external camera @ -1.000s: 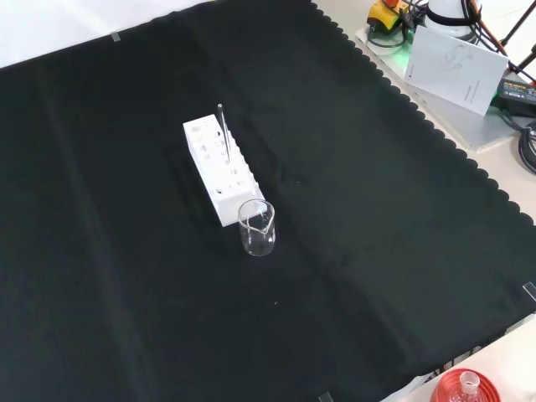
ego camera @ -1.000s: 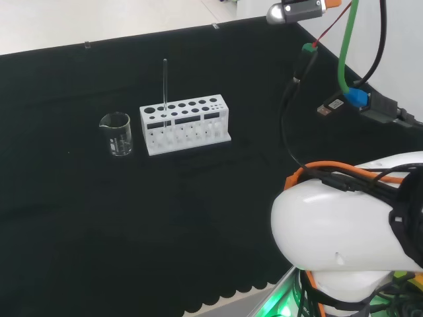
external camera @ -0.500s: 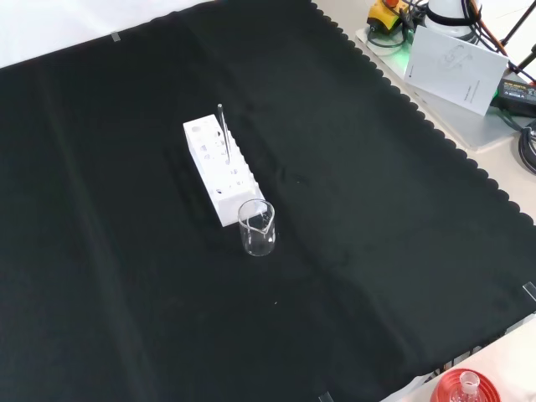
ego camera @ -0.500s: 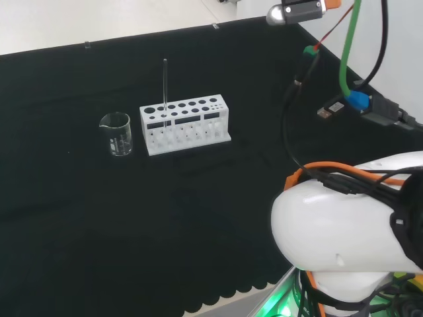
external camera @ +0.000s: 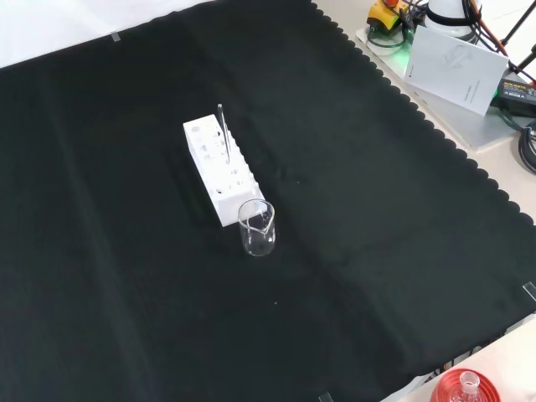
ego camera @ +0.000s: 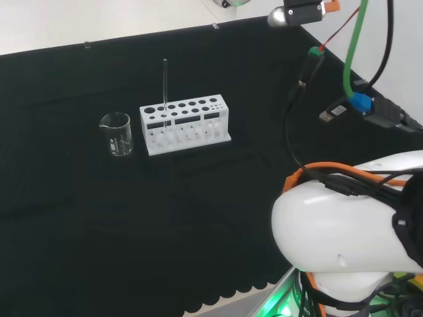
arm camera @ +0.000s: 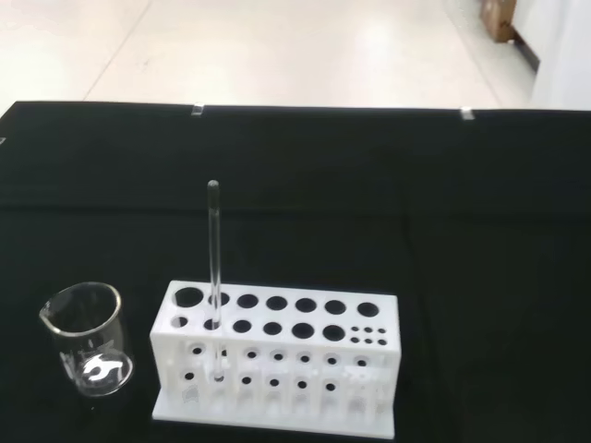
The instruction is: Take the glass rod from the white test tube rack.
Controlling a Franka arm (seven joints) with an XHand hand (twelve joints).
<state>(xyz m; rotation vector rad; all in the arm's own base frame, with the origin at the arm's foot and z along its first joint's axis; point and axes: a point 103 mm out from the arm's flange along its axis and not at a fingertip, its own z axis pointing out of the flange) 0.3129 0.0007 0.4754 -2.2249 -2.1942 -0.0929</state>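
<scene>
The glass rod [arm camera: 214,268] is seen standing upright in a hole near one end of the white test tube rack [arm camera: 277,365], at the end nearest a small clear beaker [arm camera: 88,340] set just beside the rack on the black cloth [external camera: 377,234]. Faint white markings on the beaker cannot be read. Whether the hand is released or clenched cannot be told.

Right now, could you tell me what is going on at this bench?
Nothing is being handled yet. The glass rod stands upright in a hole near one end of the white test tube rack on the black cloth. A small clear beaker, seemingly empty, sits just off that same end of the rack. The arm's white link is well back from them, so the task has barely begun.
</scene>
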